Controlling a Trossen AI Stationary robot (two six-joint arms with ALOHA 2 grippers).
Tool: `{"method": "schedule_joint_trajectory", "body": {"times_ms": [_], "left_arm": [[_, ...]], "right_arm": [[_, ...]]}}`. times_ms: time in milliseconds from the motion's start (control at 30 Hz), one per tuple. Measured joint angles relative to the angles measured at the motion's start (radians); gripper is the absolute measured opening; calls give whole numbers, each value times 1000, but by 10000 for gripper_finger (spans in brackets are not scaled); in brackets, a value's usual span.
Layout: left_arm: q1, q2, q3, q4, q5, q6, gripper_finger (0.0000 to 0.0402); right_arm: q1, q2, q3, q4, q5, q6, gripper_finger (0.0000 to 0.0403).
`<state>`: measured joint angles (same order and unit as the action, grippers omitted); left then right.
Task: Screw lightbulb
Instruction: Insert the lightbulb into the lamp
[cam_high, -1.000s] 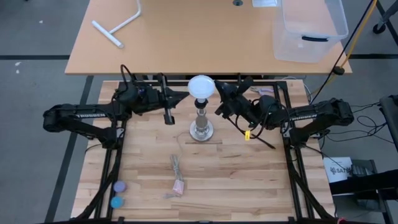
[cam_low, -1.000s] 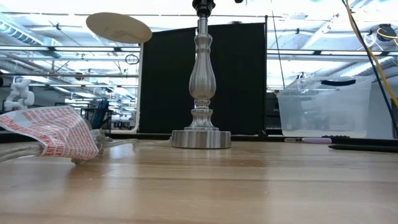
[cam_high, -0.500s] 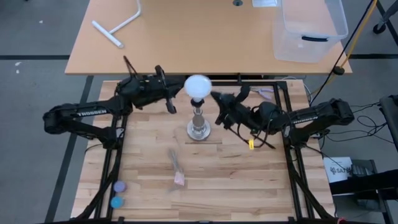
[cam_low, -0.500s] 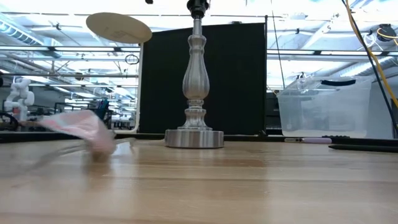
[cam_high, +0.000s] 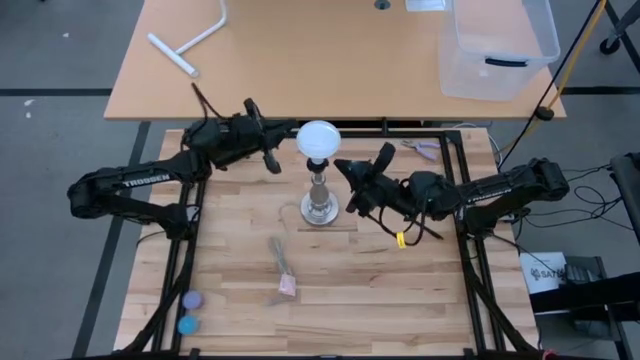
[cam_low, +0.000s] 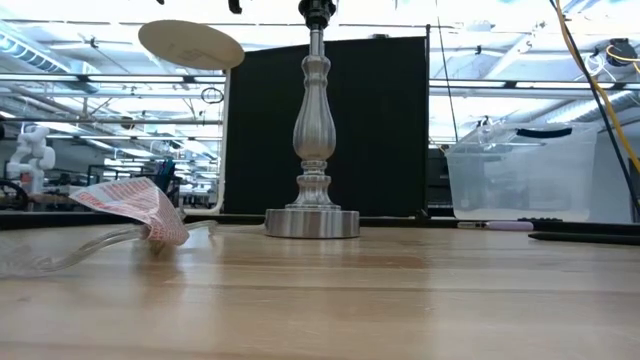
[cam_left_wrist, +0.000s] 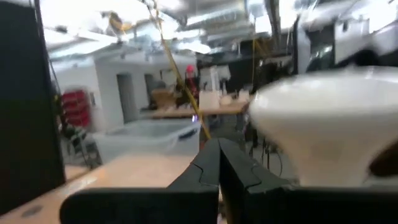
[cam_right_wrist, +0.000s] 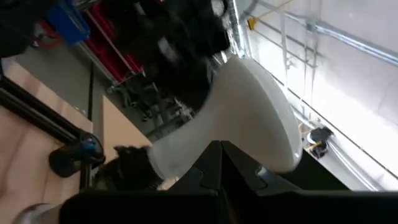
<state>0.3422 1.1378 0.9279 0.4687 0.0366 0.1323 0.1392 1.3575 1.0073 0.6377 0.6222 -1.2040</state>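
Observation:
The lightbulb (cam_high: 319, 139), white with a round globe, sits on top of the upright silvery lamp post (cam_low: 313, 120), whose round base (cam_high: 318, 210) stands on the wooden table. My left gripper (cam_high: 272, 163) is shut and hovers left of the globe (cam_left_wrist: 329, 124), with a gap between them. My right gripper (cam_high: 339, 165) is shut too, close to the right of the bulb's pale neck (cam_right_wrist: 205, 137). The high view shows a small gap there. Both grippers are above the low view's frame.
A red-and-white wrapper (cam_low: 135, 205) on a clear cord lies near the table's middle (cam_high: 287, 288). Two small round caps (cam_high: 188, 311) sit at the near left, pliers (cam_high: 424, 150) at the far right. A clear bin (cam_high: 500, 40) and a white pipe (cam_high: 188, 45) lie on the far table.
My left gripper has swung toward the table's far edge. My right gripper has swung toward the near edge and slightly left. The lamp with the bulb has slid a little toward the left, staying upright. The wrapper has shifted along the table.

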Motion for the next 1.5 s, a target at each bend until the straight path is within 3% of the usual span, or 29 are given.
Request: {"method": "schedule_joint_trajectory", "body": {"times_ms": [167, 400, 600, 900, 1167, 1500], "left_arm": [[-42, -30, 0, 39, 58, 37, 0], [-134, -45, 0, 36, 61, 127, 0], [-174, -24, 0, 41, 30, 166, 0], [-147, -21, 1, -3, -91, 171, 0], [-100, -11, -2, -81, -108, 157, 0], [-64, -19, -1, -19, -182, 156, 0]], "right_arm": [[-53, 0, 0, 13, 5, 9, 0], [-130, -1, 0, 106, 1, -31, 0], [-162, -2, 0, 115, -105, -30, 0], [-136, -3, 0, 123, -113, -38, 0], [-68, -2, 0, 107, -134, -15, 0], [-37, -1, 0, 15, -99, -19, 0]]}}
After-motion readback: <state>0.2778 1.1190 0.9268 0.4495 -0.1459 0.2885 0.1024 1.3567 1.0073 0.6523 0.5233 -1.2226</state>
